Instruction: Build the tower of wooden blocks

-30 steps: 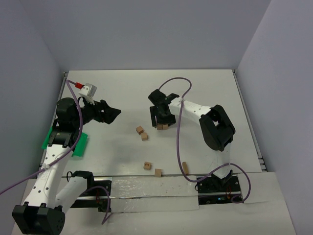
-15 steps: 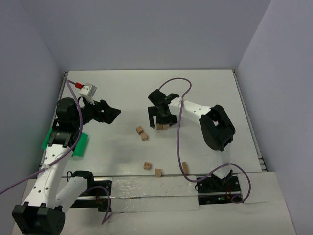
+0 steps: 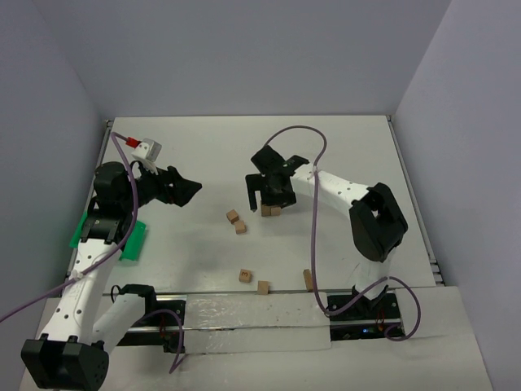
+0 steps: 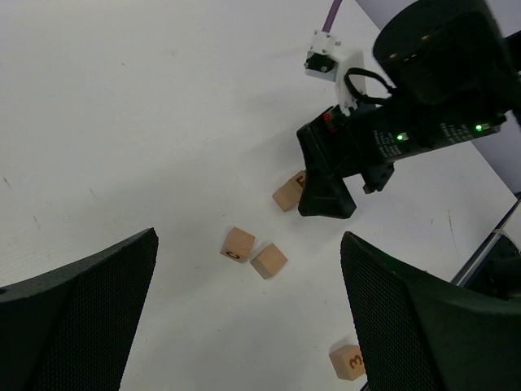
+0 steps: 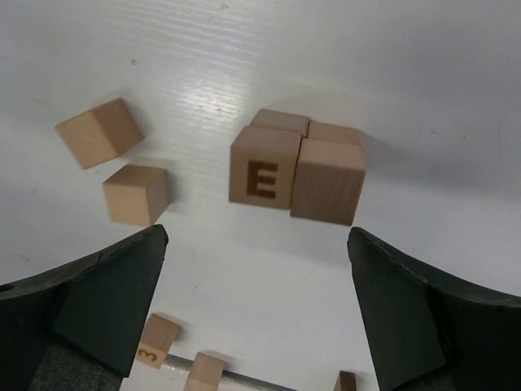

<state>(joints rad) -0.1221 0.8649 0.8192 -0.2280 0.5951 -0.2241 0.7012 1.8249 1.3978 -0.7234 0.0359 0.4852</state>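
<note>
The tower is a compact stack of tan wood blocks, two wide, with an "E" on one front face. It stands mid-table in the top view and shows partly hidden in the left wrist view. My right gripper is open and empty, just above and behind the tower, with its jaws wide apart. Two loose blocks lie left of the tower. Three more lie near the front edge. My left gripper is open and empty, far left of the tower.
A green plastic tray lies at the left edge under the left arm. A white and red connector sits at the back left. Purple cables loop over the right arm. A rail runs along the front edge.
</note>
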